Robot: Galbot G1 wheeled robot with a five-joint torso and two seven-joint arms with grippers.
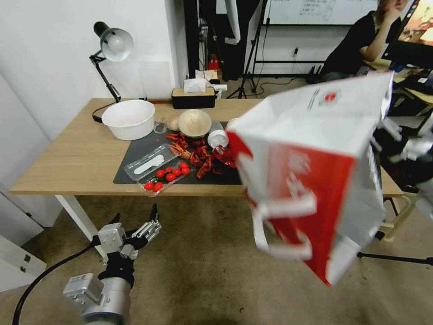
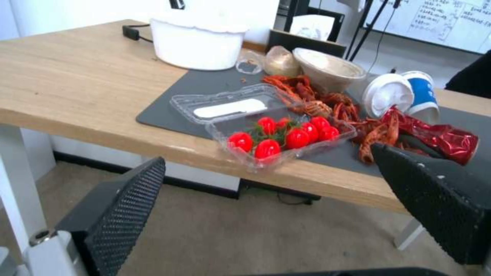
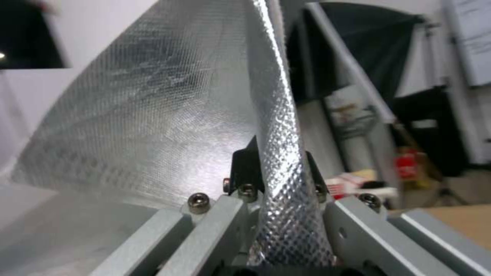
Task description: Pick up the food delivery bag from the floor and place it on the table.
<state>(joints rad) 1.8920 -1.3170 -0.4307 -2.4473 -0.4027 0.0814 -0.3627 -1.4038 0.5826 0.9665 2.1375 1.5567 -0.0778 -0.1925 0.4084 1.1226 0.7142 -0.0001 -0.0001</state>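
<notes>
My left hand (image 1: 151, 224) hung open, low over the floor (image 1: 203, 280) before the counter (image 1: 67, 153). My right hand (image 3: 276, 180) pinched the foil rim of the food delivery bag (image 1: 311, 180), which hung tilted in the air over the counter's edge. I judged it best levelled and set down on bare wood.

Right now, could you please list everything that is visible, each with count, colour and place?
food delivery bag: one, white and red, tilted in the air over the table's right part
table: one, light wood
mat: one, dark grey, on table
bowl: one, white, back left
tomato box: one, clear, front edge
crayfish: red pile, on mat
lamp: one, black, back left
left gripper: open, low before the table
right gripper: shut on bag's foil edge
</notes>
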